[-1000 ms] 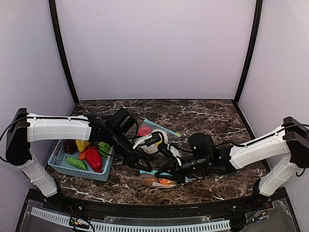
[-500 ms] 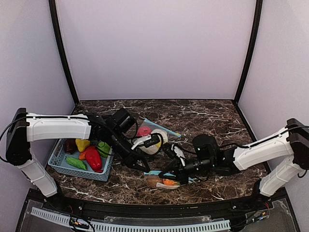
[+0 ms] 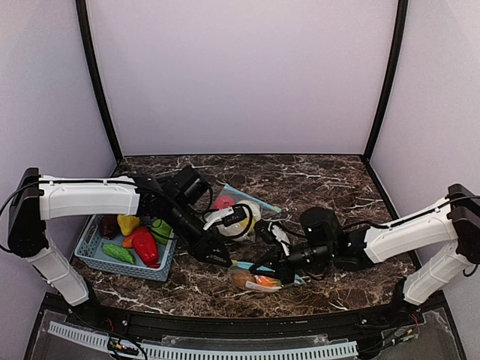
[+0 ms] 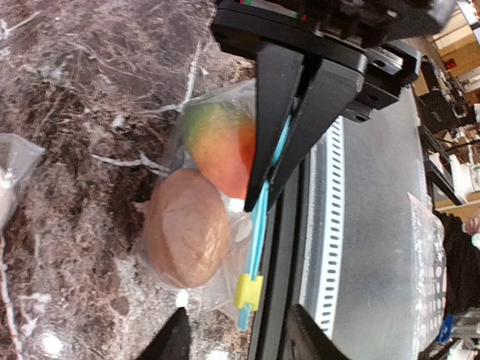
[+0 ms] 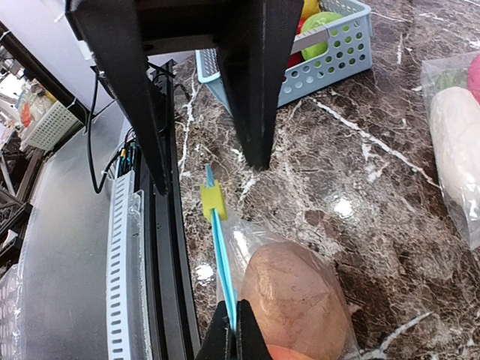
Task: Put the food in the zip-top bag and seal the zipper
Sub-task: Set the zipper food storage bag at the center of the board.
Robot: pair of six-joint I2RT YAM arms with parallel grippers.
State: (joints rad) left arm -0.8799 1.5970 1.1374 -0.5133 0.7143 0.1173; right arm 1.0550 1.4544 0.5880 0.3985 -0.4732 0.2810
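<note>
My wrist views alone show my right claw (image 5: 234,330) pinching the bag's (image 5: 241,236) blue zipper (image 5: 222,255), running 12 to 6, my left claw (image 4: 236,341) open near its yellow slider (image 4: 249,291), and the food (image 4: 187,229) bagged on the table (image 5: 360,150), at 6.

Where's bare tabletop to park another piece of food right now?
Free: the table strip along the back wall, and the back right corner behind the right arm. Crowded: from the basket across the rear bag and front bag.
</note>
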